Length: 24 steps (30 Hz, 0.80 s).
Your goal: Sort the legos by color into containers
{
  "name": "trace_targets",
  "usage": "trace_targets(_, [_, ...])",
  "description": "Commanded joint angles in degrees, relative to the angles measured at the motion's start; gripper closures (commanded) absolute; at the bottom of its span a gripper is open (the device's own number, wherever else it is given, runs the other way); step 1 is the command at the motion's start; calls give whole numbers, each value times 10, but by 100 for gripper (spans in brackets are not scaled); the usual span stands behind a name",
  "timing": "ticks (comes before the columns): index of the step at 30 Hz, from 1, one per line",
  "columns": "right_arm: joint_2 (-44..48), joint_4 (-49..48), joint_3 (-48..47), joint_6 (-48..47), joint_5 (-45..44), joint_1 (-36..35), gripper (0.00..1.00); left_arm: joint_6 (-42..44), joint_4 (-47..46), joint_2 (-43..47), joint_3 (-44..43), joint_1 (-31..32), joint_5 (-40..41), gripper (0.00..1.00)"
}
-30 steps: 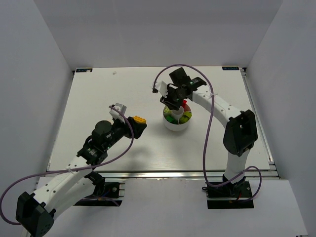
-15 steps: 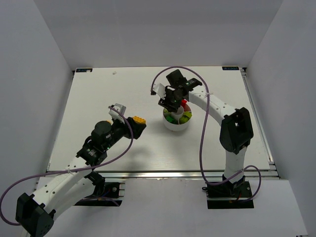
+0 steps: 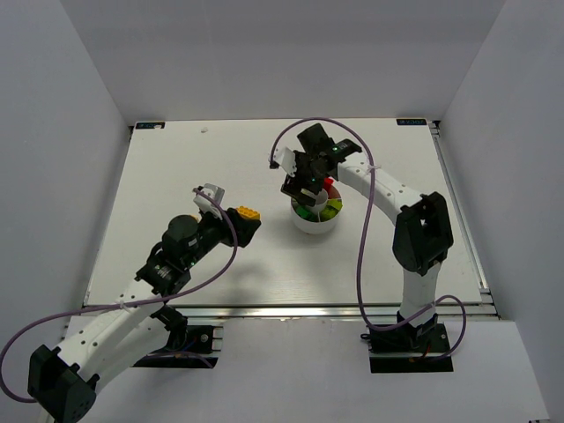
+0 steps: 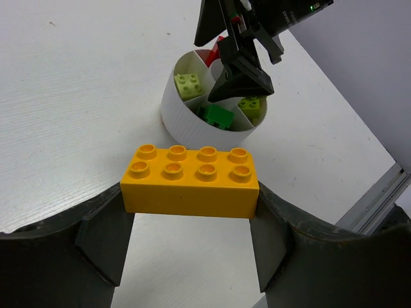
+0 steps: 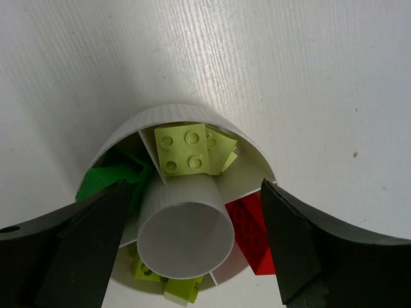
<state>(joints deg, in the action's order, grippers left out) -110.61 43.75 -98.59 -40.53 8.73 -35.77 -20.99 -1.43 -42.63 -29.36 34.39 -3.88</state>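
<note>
Left end effector (image 4: 191, 221) of mine clamps a yellow eight-stud plastic brick (image 4: 189, 186) by its short ends, long axis crosswise. Ahead, slightly right on the table (image 4: 77, 96), a round white divided plastic dish (image 4: 174, 109) sits beneath my right end effector (image 5: 192, 247), which is spread wide and empty.

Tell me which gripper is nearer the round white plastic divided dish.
Right. The right gripper hangs directly above the white divided dish, jaws open; the left gripper sits away to its left, holding a yellow plastic studded brick.
</note>
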Motion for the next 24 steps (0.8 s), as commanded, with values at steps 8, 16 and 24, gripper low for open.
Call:
trace_targets(8, [127,-103,2,153,121,25,10,17,-74,26,9,2,-116,73])
trace_targets(16, [161,-137,52,388,357,47,41,31,-71,18,15,2,-149,72])
trace_targets(24, [177,-286,163,612,539,46,33,15,-106,0,36,2,-166,72])
